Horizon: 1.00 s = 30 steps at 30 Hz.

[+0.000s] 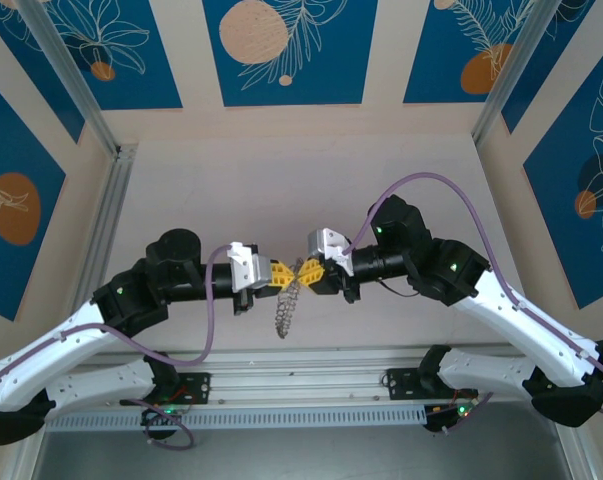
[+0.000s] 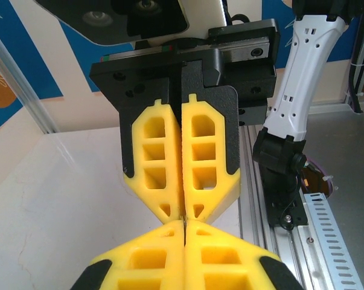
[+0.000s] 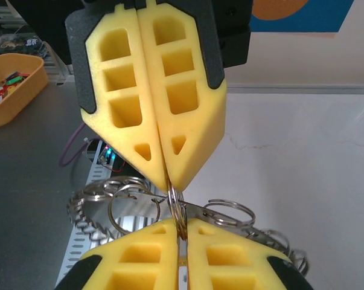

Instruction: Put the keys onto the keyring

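Note:
Above the table my two grippers meet tip to tip. The left gripper (image 1: 285, 272) and the right gripper (image 1: 304, 272) are both shut. The grey keyring (image 1: 286, 311) hangs below them as a wavy metal loop. In the right wrist view my right gripper (image 3: 180, 225) pinches a thin split ring (image 3: 180, 208) of the keyring (image 3: 87, 208), and the left gripper (image 3: 168, 183) pinches the same ring from above. In the left wrist view my left gripper (image 2: 185, 227) is shut on a sliver of metal, facing the right gripper (image 2: 183, 211). The keys are out of view.
A yellow tray (image 3: 25, 90) holding small coloured items sits off the table on the grey surface. A slotted aluminium rail (image 1: 281, 415) runs along the near edge between the arm bases. Several small rings (image 3: 230, 212) dangle from the keyring.

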{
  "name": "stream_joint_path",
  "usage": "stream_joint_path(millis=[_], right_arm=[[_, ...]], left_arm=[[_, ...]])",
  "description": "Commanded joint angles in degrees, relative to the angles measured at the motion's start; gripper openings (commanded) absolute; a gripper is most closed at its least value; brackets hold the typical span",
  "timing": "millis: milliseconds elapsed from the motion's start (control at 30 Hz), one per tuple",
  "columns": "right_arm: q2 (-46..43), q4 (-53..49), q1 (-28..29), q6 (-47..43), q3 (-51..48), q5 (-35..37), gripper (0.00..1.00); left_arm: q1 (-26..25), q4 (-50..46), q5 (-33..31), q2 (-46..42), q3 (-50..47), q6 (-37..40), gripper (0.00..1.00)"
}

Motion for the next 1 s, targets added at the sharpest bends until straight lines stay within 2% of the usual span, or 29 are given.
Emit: stream_joint_path(millis=[0,133,233,400,533,967], right_arm=[[-0.4,-1.0,-0.7,1.1,-1.1,-0.5,0.13],[-0.5,-1.3,-0.8,1.2,-1.0,-0.5,0.2],[-0.6,-1.1,-0.9,1.4,-1.0,-0.5,0.2],[-0.8,0.6,-1.3,2.0,-1.9,-1.0,0.05],[-0.3,0.8,-1.7,2.4,-1.9,-1.2,0.0],[5.6,-3.4,-3.0,6.0,2.4,-0.7,0.0]], left_arm=[[-0.8,3.8,1.1,-1.5,0.6,-0.1,0.0],[-0.8,3.9,1.2,-1.6,0.7,-0.1,0.0],[-0.8,3.8,1.2,-1.7,0.7,-0.2,0.0],[-0.7,4.4,1.5,-1.9,0.3,-0.4,0.0],[-0.8,5.0,1.8,-2.1,-0.2,-0.5,0.0],[-0.8,5.8,2.3,-2.4,-0.9,-0.4,0.0]])
